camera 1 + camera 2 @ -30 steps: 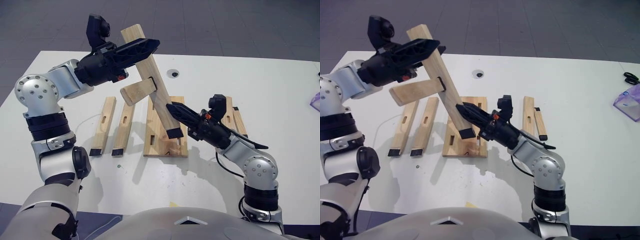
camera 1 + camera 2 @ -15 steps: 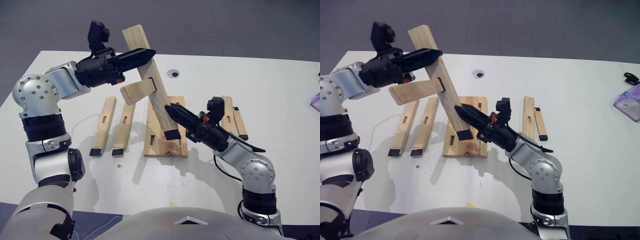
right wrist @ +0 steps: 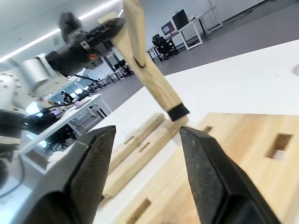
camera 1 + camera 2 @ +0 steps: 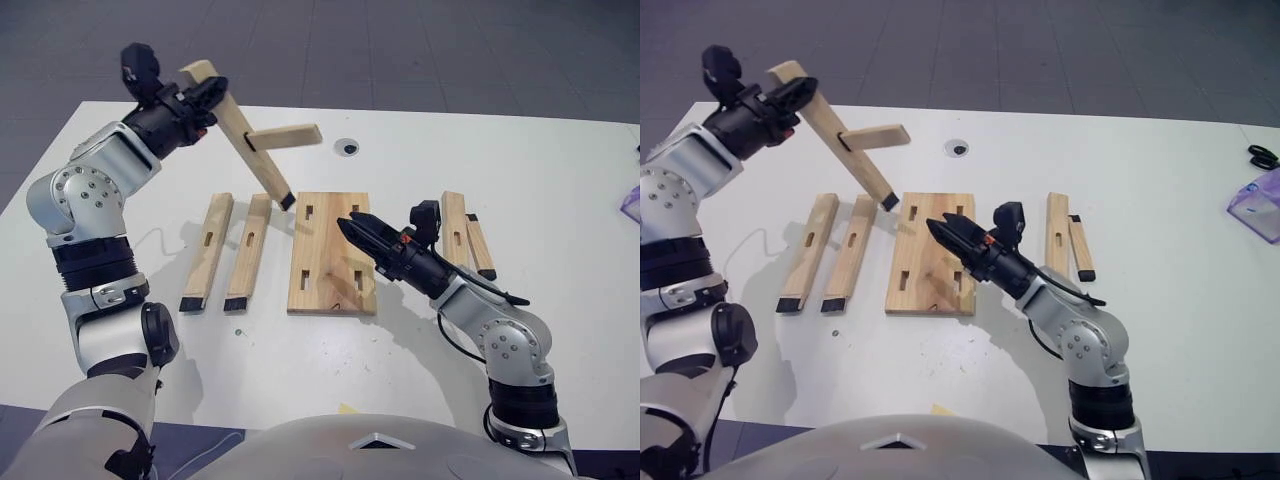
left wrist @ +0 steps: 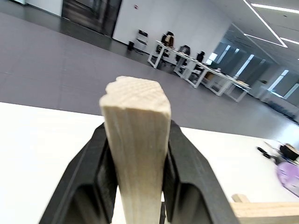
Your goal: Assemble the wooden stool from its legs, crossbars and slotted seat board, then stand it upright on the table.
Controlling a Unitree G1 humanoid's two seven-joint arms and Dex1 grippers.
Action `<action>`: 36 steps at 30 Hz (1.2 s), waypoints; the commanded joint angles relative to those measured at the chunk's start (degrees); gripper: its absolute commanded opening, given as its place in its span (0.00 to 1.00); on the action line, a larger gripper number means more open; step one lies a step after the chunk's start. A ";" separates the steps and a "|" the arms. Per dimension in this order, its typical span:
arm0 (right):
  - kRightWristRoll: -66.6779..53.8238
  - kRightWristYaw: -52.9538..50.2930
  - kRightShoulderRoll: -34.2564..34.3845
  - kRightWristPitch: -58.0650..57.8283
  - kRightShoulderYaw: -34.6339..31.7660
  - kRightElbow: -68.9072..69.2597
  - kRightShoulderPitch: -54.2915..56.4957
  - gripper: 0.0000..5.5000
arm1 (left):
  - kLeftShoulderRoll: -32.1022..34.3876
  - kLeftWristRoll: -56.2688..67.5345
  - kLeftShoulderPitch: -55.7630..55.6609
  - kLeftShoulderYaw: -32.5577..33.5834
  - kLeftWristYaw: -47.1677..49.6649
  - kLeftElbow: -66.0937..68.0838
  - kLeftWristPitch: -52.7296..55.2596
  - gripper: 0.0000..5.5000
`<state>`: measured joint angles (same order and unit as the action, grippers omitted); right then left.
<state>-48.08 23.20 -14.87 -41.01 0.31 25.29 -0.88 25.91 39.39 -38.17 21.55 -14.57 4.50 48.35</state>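
**Left eye view.** The left fingers (image 4: 203, 97) have swung the leg (image 4: 252, 148) up and away toward 10 o'clock. A second ago its black-capped foot hung above the seat board (image 4: 322, 270). Now the foot hangs over the white counter (image 4: 560, 190), just off the board's far left corner. The crossbar (image 4: 292, 136) plugged into the leg pointed to 9 o'clock before and now points to 3 o'clock. The left fingers are clenched on the leg's top end. The right fingers (image 4: 360, 228), earlier beside the leg's foot, are spread over the board's right half, grasping nothing. Two loose legs (image 4: 208, 250) lie side by side at the board's 9 o'clock. Two more wooden pieces (image 4: 456, 225) lie at its 3 o'clock. A round grommet hole (image 4: 347, 148) sits at 12 o'clock, with grey floor beyond.

**Right eye view.** A purple box (image 4: 1260, 215) rests at the counter's 3 o'clock edge.

**Left wrist view.** The left fingers press both sides of the leg's end grain. Behind are office desks and chairs (image 5: 177, 46) under ceiling light strips.

**Right wrist view.** The right fingers stand apart with nothing between them. The seat board lies beneath, and the leg's foot hangs beyond it.
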 commanded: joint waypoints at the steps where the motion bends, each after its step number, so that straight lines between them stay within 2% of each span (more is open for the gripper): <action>1: 0.52 -0.33 -2.99 -0.39 -3.33 1.23 -1.85 0.60 | -0.11 -0.07 3.53 1.36 1.39 -4.52 0.22 0.19; 3: 0.50 -0.56 -4.10 -0.50 -5.16 1.56 -3.54 0.66 | -0.72 0.90 3.68 2.85 2.80 -5.35 0.38 0.19; 6: 6.47 -3.65 -5.54 1.78 -5.93 0.94 -5.56 0.72 | -3.20 9.87 1.09 11.13 8.04 -7.05 3.39 0.19; 9: 15.03 -2.10 -9.70 4.04 0.41 1.99 -7.39 0.82 | -4.55 21.11 3.66 17.45 11.42 -9.81 7.43 0.19; 12: 22.26 1.05 -13.41 6.43 7.75 2.48 -9.79 0.90 | -2.84 29.60 10.69 19.96 10.37 -12.54 12.95 0.19; 15: 29.25 3.06 -14.35 9.39 15.36 -0.05 -8.91 0.98 | -0.54 35.75 17.39 19.46 8.05 -15.49 17.14 0.19; 18: 35.36 2.41 -12.00 12.78 21.07 -4.03 -6.26 0.98 | 1.02 38.86 21.23 16.78 6.48 -18.89 19.00 0.19; 23: 39.81 0.69 -6.74 16.70 24.33 -9.79 -1.88 0.98 | 2.25 38.09 23.74 12.59 7.79 -21.81 17.38 0.19; 27: 45.59 0.11 -5.81 19.48 27.51 -14.16 1.27 0.98 | 4.83 35.21 23.86 9.29 5.60 -22.65 15.72 0.19; 32: 47.49 -0.46 -5.02 20.84 26.81 -15.66 1.58 0.98 | 5.55 31.53 22.81 8.71 5.46 -21.37 11.52 0.19; 36: 48.31 -1.94 -4.50 21.00 25.87 -15.81 0.59 0.98 | 5.30 30.34 27.33 7.03 5.26 -24.96 11.11 0.19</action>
<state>-3.17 22.86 -18.16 -17.35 26.80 12.54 1.99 30.75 70.84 -13.33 29.88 -9.18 -18.40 59.39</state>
